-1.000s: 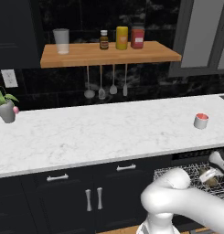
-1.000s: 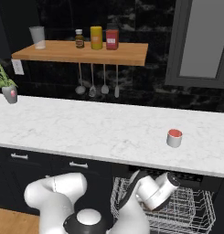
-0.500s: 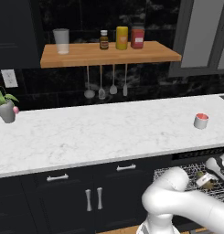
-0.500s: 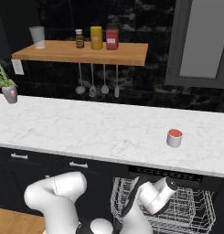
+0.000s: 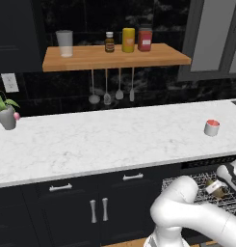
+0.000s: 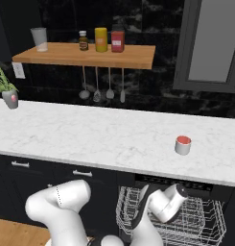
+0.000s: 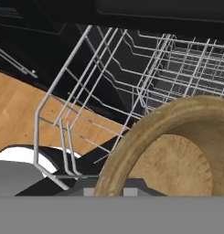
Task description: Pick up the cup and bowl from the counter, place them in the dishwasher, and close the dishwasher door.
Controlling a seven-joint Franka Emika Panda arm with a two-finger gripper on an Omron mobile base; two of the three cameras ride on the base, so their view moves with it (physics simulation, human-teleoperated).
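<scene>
The small grey cup (image 5: 212, 127) (image 6: 182, 144) with a red inside stands on the white marble counter (image 5: 114, 140) (image 6: 90, 134), toward its right end. The dishwasher (image 5: 206, 166) (image 6: 219, 192) under the counter is open, and its wire rack (image 5: 199, 182) (image 6: 195, 226) (image 7: 131, 77) is pulled out. My gripper (image 5: 219, 187) (image 7: 111, 192) hangs low over that rack, shut on the rim of a tan bowl (image 5: 215, 189) (image 7: 177, 151). Seen from the hand, the bowl tilts with its inside facing the camera. The dishwasher door is out of view.
A potted plant (image 5: 6, 113) (image 6: 8, 93) stands at the counter's left end. The wooden shelf (image 5: 114, 57) (image 6: 85, 54) above holds a tumbler, a bottle and jars, with utensils hanging below. Navy cabinets (image 5: 90, 207) lie left of the dishwasher, and wooden floor (image 7: 17, 114) lies below.
My hand has sunk a little toward the wire rack with the bowl still in it. The cup has stayed where it was.
</scene>
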